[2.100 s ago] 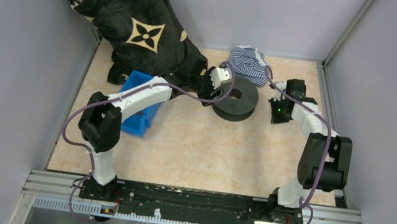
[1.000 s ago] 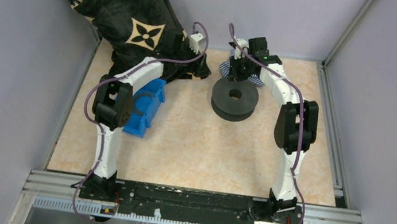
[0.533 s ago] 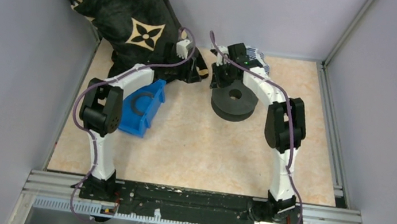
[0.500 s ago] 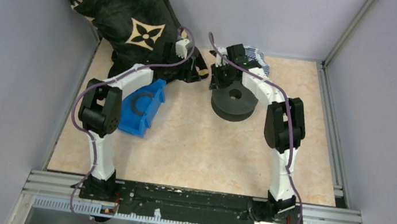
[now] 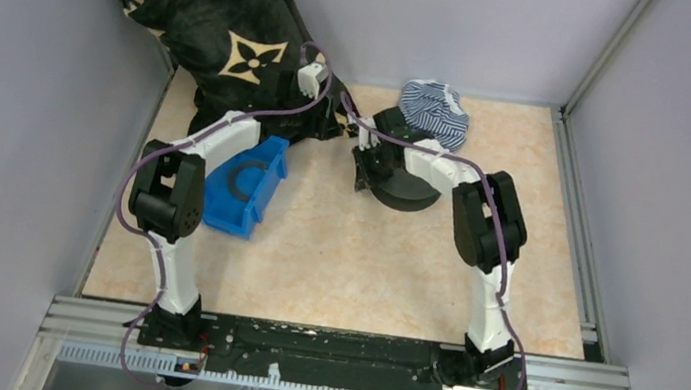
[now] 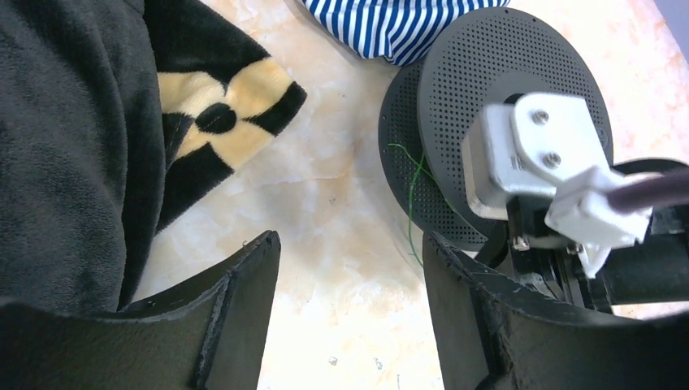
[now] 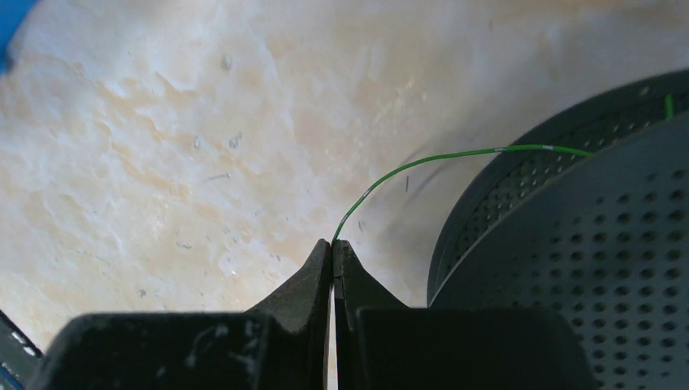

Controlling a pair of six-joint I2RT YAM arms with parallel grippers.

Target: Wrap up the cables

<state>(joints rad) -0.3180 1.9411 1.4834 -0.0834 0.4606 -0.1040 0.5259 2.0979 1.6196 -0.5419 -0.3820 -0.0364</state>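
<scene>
Since our R gripper [image 7: 334,246] pinches the green cable [image 7: 422,160] by tips only, L gripper [image 6: 349,272] wide & empty, any tug vs the spool [image 7: 569,268] could slip it.

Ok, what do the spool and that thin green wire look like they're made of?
The spool: probably moulded plastic, matte dark grey, with flanges perforated by regular small holes. The green wire: very thin, with a slightly glossy green coating. It runs in a smooth arc to the right gripper, so it may have a metal core, unseen.
</scene>
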